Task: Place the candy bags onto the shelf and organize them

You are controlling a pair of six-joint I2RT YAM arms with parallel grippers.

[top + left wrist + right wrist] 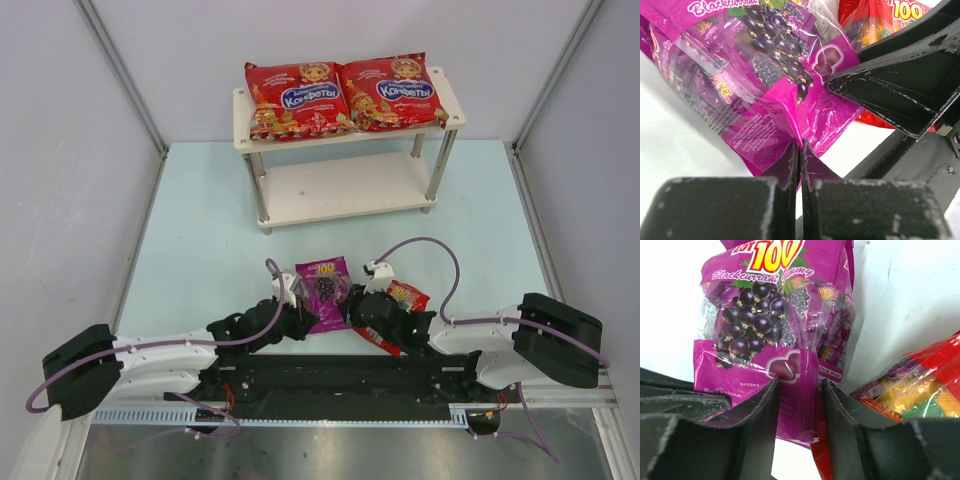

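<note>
The left end effector (800,146) pinched the near edge of the purple bag (765,85), which stretched away toward the shelf (340,190), while the right end effector (800,387) gaped astride it.

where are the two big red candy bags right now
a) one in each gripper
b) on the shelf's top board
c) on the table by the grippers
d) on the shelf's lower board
B: both large red bags lie side by side on the top board of the shelf. Only the small purple bag and the small red bag are down on the table.
</note>
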